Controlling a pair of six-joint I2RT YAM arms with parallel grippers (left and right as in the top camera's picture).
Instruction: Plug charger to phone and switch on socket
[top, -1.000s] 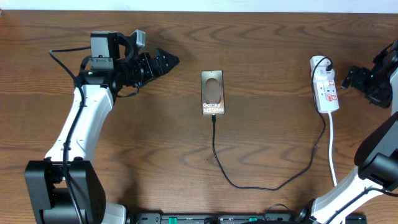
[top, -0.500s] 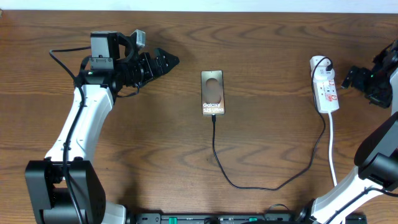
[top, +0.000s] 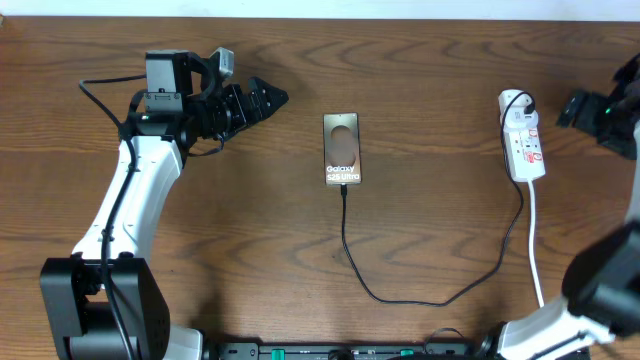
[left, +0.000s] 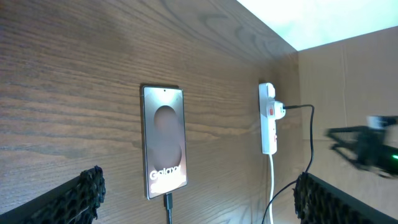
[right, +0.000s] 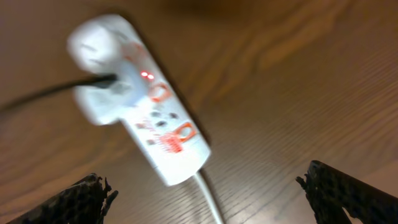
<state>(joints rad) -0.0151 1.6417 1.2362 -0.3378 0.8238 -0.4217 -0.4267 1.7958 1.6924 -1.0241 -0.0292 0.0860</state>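
Left claw (top: 275, 98) upper left, right claw (top: 566, 110) upper right: wide open, empty. Risk: stray sweep snags cable (top: 400, 298), unplugs phone (top: 341, 148).

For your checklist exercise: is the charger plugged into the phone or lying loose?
Plugged in: the charger meets the phone at its bottom edge, in overhead and left wrist views.

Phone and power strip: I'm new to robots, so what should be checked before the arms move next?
1. Tip of the charger in the bottom edge of the phone: ok.
2. Other end of the charger plugged into the socket: ok.
3. Switch on: ok, a red light shows, though blurred.
4. The left tool open, clear of the phone: ok.
5. The right tool open, apart from the socket: ok.
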